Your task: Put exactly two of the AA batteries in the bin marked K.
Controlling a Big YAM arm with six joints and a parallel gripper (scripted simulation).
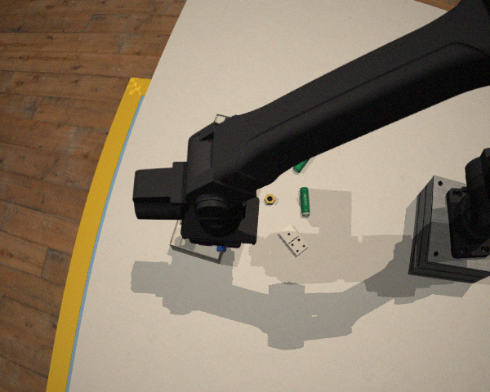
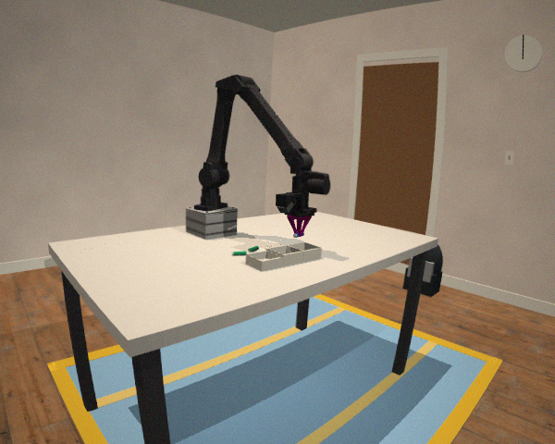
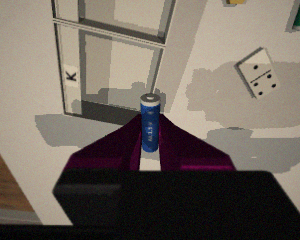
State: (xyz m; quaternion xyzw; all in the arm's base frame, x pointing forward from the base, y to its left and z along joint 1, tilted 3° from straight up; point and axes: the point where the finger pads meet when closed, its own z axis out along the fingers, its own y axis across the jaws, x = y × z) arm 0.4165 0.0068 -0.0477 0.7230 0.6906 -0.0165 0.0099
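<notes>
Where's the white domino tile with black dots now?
In the top view, the domino tile lies on the table just below the green battery, right of the bins.

Bin marked K: the pale open-topped box (image 1: 194, 251) (image 2: 302, 258) (image 3: 110, 75) is leaving its mouth open from above, though thin upright walls are ringing it.
Next bin over: a shared divider is blocking any low sideways slide.
Blue cylindrical battery: it's sticking out past the purple tapered fingers (image 2: 305, 223), so that's extra stuff to get over the wall.
White domino tile (image 1: 292, 241) (image 3: 258, 73): lying flat, well apart from the bin, leaving bare tabletop between.
</notes>
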